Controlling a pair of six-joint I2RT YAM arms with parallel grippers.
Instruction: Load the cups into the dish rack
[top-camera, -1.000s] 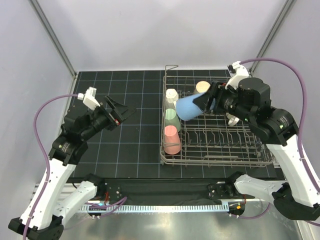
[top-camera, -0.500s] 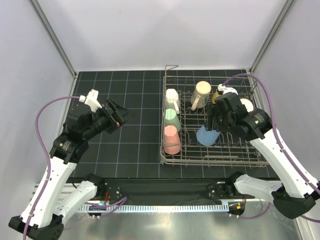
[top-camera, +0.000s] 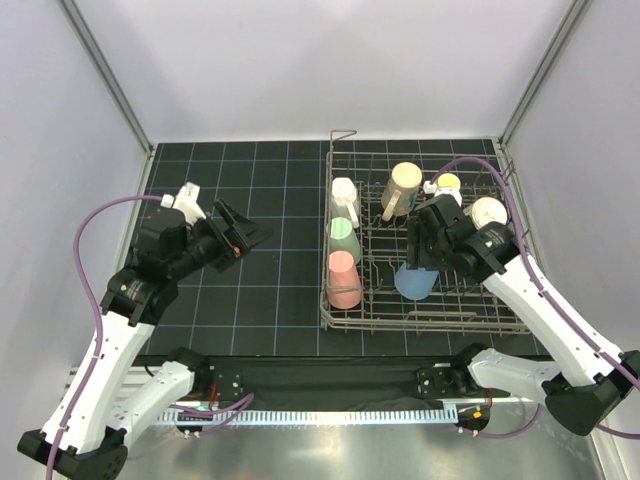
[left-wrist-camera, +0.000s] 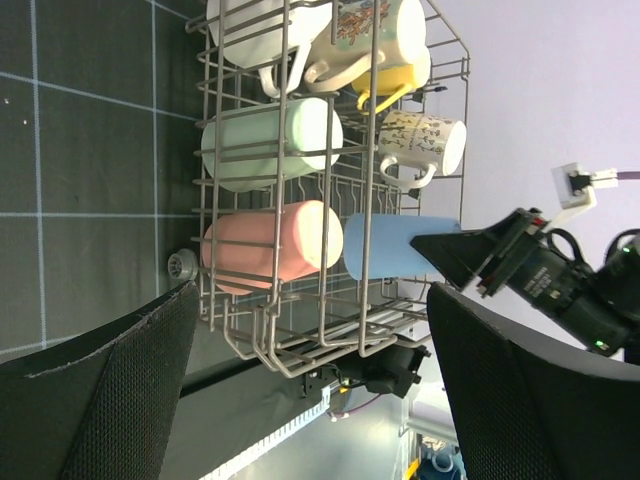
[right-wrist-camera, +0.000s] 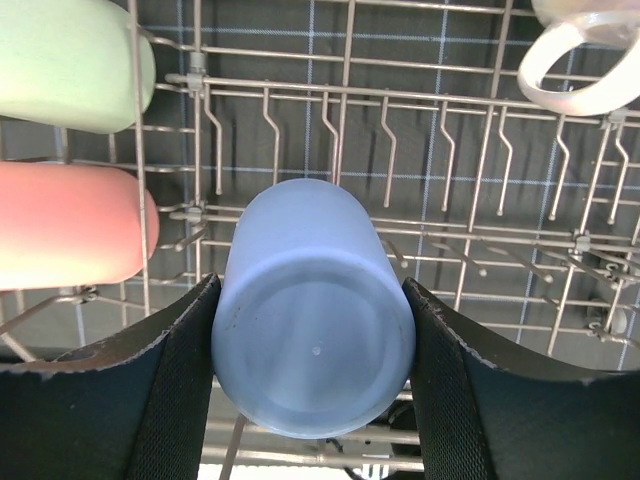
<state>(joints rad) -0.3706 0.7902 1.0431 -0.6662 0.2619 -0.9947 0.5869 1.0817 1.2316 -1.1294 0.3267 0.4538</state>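
Lower than a second ago, the right gripper (top-camera: 415, 263) now has the small blue plastic cup (top-camera: 413, 284) down among the tines of the large grey wire dish rack (top-camera: 430, 322), just right of the pink plastic cup (top-camera: 343, 281). The left gripper (top-camera: 243, 226) hangs over the dark gridded mat (top-camera: 270, 295), well apart from the rack, jaws spread wide.

From the left wrist, blue and pink cups lie side by side inside the rack.

From the right wrist, both black pads (right-wrist-camera: 170, 390) press the blue cup's sides — its base faces the camera.
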